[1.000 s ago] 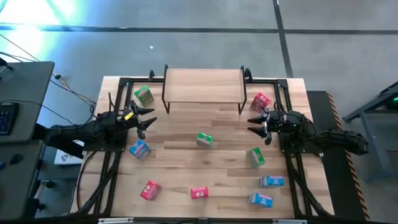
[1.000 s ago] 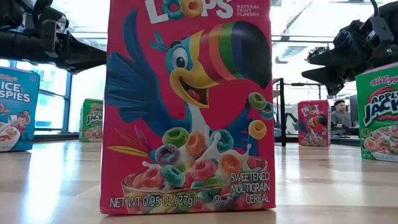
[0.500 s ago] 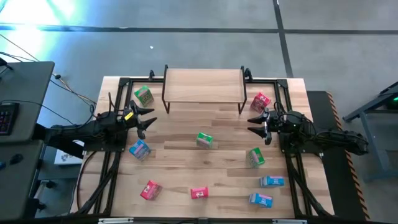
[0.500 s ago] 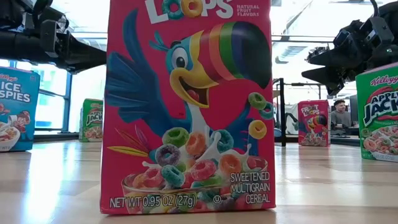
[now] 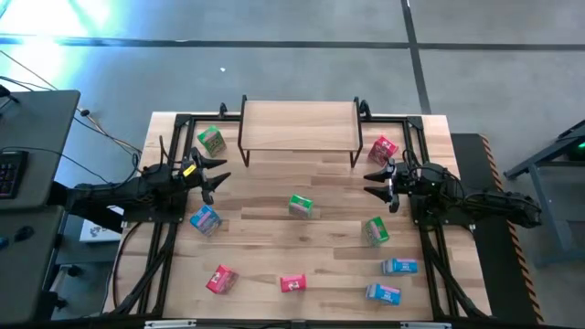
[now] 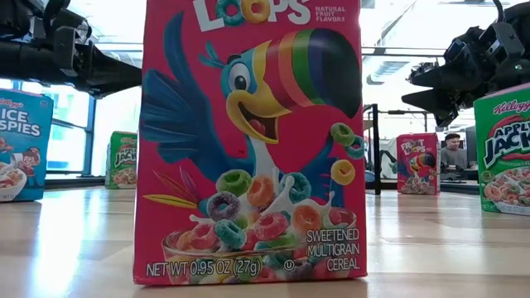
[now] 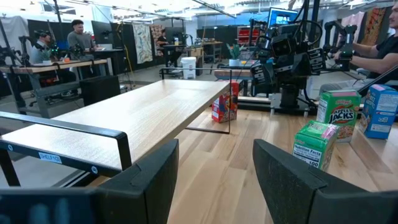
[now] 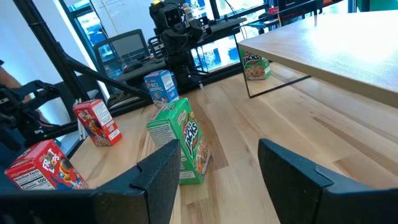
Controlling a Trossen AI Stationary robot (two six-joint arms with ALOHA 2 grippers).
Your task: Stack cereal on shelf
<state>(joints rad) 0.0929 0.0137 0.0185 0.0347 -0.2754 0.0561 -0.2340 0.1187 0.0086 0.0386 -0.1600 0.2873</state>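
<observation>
The light-wood shelf (image 5: 297, 128) stands on thin black legs at the table's far middle, with nothing on its top. Several small cereal boxes stand or lie on the plank tabletop: green ones (image 5: 211, 140) (image 5: 300, 206) (image 5: 375, 230), pink-red ones (image 5: 383, 149) (image 5: 221, 279) (image 5: 292, 284) and blue ones (image 5: 205, 218) (image 5: 399, 267) (image 5: 383, 293). My left gripper (image 5: 215, 174) hovers open and empty left of the shelf's front, just beyond the blue box. My right gripper (image 5: 377, 180) hovers open and empty right of the shelf's front, near the far-right pink-red box.
Black frame rails (image 5: 166, 228) (image 5: 430, 247) run along the table's left and right sides. A pink-red box (image 6: 248, 141) stands close to the low camera and hides much of the table behind it. People sit at desks in the room beyond (image 7: 78, 37).
</observation>
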